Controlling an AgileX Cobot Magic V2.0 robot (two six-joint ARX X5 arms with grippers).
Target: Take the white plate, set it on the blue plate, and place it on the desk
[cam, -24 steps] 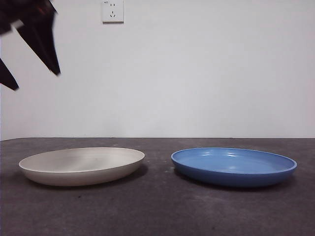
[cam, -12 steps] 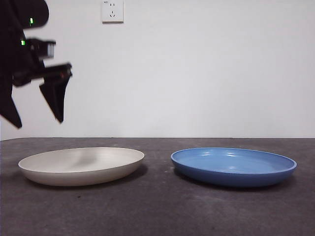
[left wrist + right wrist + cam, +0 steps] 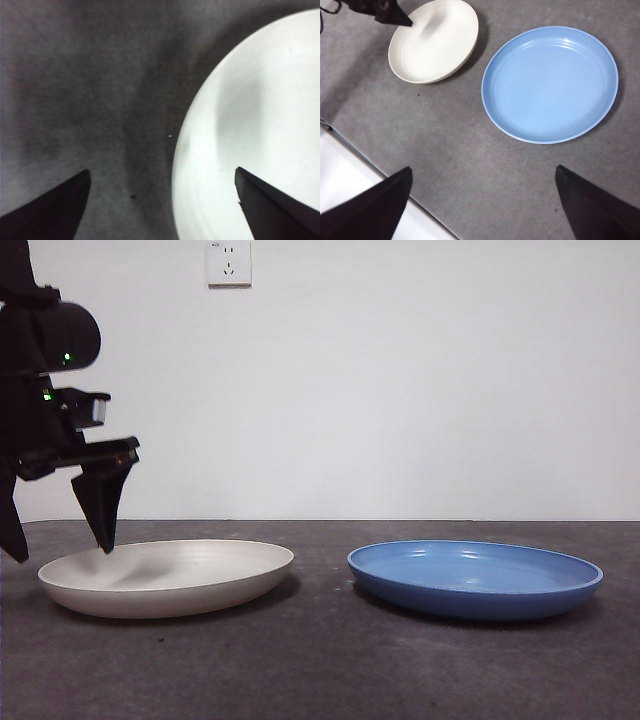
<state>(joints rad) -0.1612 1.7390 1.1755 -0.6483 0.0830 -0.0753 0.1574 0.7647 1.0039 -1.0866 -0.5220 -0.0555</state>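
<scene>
The white plate (image 3: pixel 165 575) lies on the left of the desk (image 3: pixel 320 660), and the blue plate (image 3: pixel 475 575) lies apart from it on the right. My left gripper (image 3: pixel 62 552) hangs open, low over the white plate's left rim. One jaw is over the plate's inside and the other is outside it, over the desk. In the left wrist view the white plate (image 3: pixel 260 125) lies under one jaw of the left gripper (image 3: pixel 162 170), with its rim between the jaws. My right gripper (image 3: pixel 482 170) is open high above the bare desk.
A white wall with a socket (image 3: pixel 229 262) stands behind the desk. In the right wrist view the desk (image 3: pixel 460 145) ends at an edge with a white surface (image 3: pixel 345 175) beyond it. A strip of bare desk separates the two plates.
The left arm has come down from the upper left corner, and its open jaws now straddle the white plate's left rim. Neither plate has moved.
</scene>
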